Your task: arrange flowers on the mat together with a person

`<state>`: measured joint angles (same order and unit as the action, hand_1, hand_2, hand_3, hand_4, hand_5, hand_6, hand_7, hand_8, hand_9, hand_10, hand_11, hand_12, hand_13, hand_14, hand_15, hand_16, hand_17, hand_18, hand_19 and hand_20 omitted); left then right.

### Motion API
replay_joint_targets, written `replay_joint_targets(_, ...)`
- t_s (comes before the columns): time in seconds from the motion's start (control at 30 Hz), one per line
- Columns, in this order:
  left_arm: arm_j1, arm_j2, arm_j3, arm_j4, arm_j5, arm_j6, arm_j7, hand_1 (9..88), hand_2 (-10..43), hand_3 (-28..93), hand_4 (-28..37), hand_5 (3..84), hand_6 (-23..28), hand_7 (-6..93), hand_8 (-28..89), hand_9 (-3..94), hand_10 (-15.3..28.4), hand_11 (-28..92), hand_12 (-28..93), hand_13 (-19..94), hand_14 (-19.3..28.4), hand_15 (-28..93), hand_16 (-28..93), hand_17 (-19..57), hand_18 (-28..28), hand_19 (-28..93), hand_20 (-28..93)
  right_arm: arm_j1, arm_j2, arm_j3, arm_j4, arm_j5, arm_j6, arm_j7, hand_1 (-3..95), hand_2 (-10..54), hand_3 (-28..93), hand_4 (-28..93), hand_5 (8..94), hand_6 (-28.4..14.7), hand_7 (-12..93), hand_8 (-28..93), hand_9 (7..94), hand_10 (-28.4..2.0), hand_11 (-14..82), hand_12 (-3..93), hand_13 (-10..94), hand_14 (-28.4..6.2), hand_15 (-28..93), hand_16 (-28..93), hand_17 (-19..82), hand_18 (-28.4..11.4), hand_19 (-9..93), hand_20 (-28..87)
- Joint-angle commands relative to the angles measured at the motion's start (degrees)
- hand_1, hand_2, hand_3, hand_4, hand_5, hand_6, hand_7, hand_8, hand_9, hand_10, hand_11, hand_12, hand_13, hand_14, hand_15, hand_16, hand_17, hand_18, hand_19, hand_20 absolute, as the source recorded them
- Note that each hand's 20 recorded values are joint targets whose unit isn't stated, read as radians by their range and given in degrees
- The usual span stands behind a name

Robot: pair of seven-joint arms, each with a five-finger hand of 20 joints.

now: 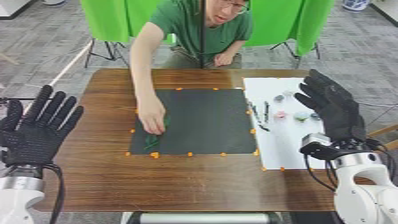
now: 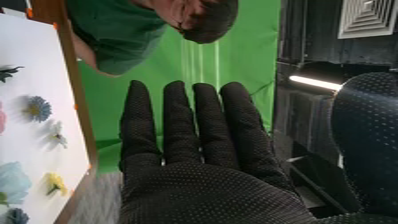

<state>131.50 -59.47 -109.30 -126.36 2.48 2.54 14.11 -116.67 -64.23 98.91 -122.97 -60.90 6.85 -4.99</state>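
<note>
Here, as seen, the right hand point(image 1: 336, 110) and left hand point(image 1: 37, 137) have straight, parted fingers. At eight o'clock on the black mat point(image 1: 209, 125), a person's hand point(image 1: 152, 114) touches a green stem point(image 1: 151, 143), long axis seven to one o'clock.

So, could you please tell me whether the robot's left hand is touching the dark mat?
Apart: the head view shows brown tabletop between the left hand and the dark mat.

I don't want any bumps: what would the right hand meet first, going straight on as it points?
The right hand would probably meet the green cloth, passing near the person; depth is unclear.
</note>
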Motion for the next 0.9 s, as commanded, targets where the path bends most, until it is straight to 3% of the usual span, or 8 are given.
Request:
replay_joint_targets(0.03,0.97,-0.60,-0.24,-0.02,-0.22,-1.05,0.07,27.4,11.7,69,-28.3,41.9,6.5,5.9,-8,38.7,14.4,15,8,28,15.1,25,-5,-2.7,13.3,29,12,-0.91,-0.52,0.07,-0.71,-0.90,-0.16,0.12,17.0,1.8,82,-24,35.8,-5.1,10,-11,37.1,-10.7,4.1,11.4,31,-7.9,11,10,14,-14.2,30,15)
replay_joint_targets(0.27,0.77,-0.55,-0.13,0.44,-0.69,-1.35,0.01,27.2,13.0,66,-28.3,41.9,6.5,5.7,-8,38.8,14.5,15,8,28,15.1,25,-5,-2.7,13.3,29,12,-0.23,-0.46,0.14,-0.56,-1.11,-1.64,0.89,17.3,1.3,82,-24,35.8,-5.0,10,-11,37.1,-10.7,4.1,11.4,31,-7.9,11,10,14,-14.2,30,15)
replay_joint_targets(0.37,0.37,0.13,-0.85,2.06,-0.56,-3.52,-2.64,27.4,14.1,63,-28.3,41.6,6.4,5.3,-8,38.4,14.5,14,8,28,15.0,24,-6,-2.7,13.3,29,12,0.19,-0.75,0.41,-0.43,-1.17,-4.73,2.73,17.4,1.2,82,-24,35.7,-5.0,10,-11,37.0,-10.7,4.0,11.3,31,-7.8,11,10,15,-14.1,30,15)
replay_joint_targets(0.47,0.14,0.55,-0.83,2.48,0.55,-3.45,-2.70,27.7,14.4,61,-28.3,40.3,6.0,4.5,-8,36.9,14.3,13,8,27,14.9,23,-5,-2.8,13.1,28,12,0.33,-0.63,-0.09,-0.43,-1.39,-4.95,3.08,17.5,0.9,81,-25,35.2,-5.0,10,-11,36.4,-10.6,3.6,11.4,30,-8.0,10,10,15,-14.1,29,14)
replay_joint_targets(0.53,0.21,0.53,-0.62,2.59,0.42,-3.59,-2.54,26.9,14.3,62,-28.3,40.0,5.9,4.5,-8,36.7,14.3,13,8,27,14.9,23,-5,-2.9,13.2,28,12,0.61,-0.74,-0.45,-0.33,-1.53,-5.00,3.16,17.5,0.9,81,-25,35.1,-5.1,9,-11,36.3,-10.6,3.5,11.4,30,-8.0,10,10,14,-14.1,29,14)
replay_joint_targets(0.73,-0.36,1.09,-0.22,5.15,1.68,-5.78,-5.00,27.7,13.9,61,-28.3,39.1,5.7,4.1,-8,36.0,14.1,13,8,26,14.6,22,-5,-3.1,13.0,28,12,0.54,-0.92,-0.99,-0.34,-1.73,-5.31,3.88,17.6,0.6,81,-25,35.1,-5.1,9,-10,36.3,-10.6,3.3,11.6,30,-8.1,10,10,14,-14.1,29,15)
replay_joint_targets(0.77,-0.32,1.23,-0.06,5.15,1.95,-4.87,-5.08,27.8,13.9,61,-28.3,38.8,5.5,4.0,-8,35.8,14.0,13,8,26,14.5,22,-5,-3.1,13.0,28,12,0.56,-0.94,-0.95,-0.30,-1.95,-5.55,3.96,17.6,0.6,81,-25,35.1,-5.1,9,-10,36.3,-10.7,3.3,11.6,30,-8.1,10,10,14,-14.1,29,15)
replay_joint_targets(0.9,-0.60,0.52,0.94,5.56,1.66,-4.64,-3.53,27.8,13.7,61,-28.3,38.3,5.3,3.8,-8,35.2,13.8,12,9,26,14.4,22,-5,-3.2,12.9,27,12,0.46,-0.99,-0.78,-0.40,-2.28,-5.62,4.04,17.9,0.2,81,-24,35.1,-5.1,9,-10,36.2,-10.7,3.3,11.7,30,-8.0,10,11,14,-14.1,29,15)
